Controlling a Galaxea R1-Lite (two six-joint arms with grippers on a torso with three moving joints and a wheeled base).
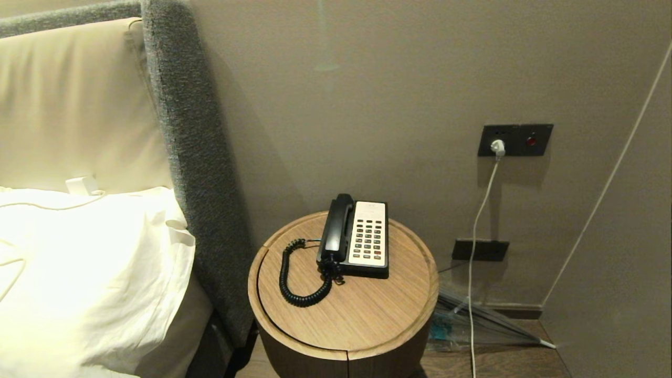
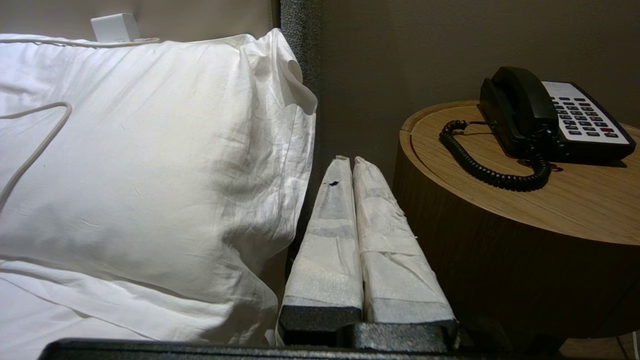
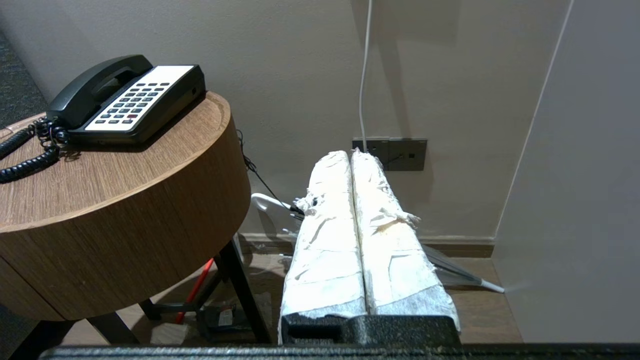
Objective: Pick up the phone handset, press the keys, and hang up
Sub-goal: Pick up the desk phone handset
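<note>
Glossy black plastic handset (image 1: 335, 227); matt wood-grain table (image 1: 346, 315).

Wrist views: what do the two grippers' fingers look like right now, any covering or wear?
Left gripper: two long tapering fingers wrapped in white foam-like padding with tape bands, one small dark mark near a tip, on a black textured base. Right gripper: the same shape and black base, but its white wrapping is frayed and torn, with yellowish patches.

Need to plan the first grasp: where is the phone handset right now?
In the head view the phone handset lies cradled on the left side of the phone base, on the round wooden table beside the bed.
</note>
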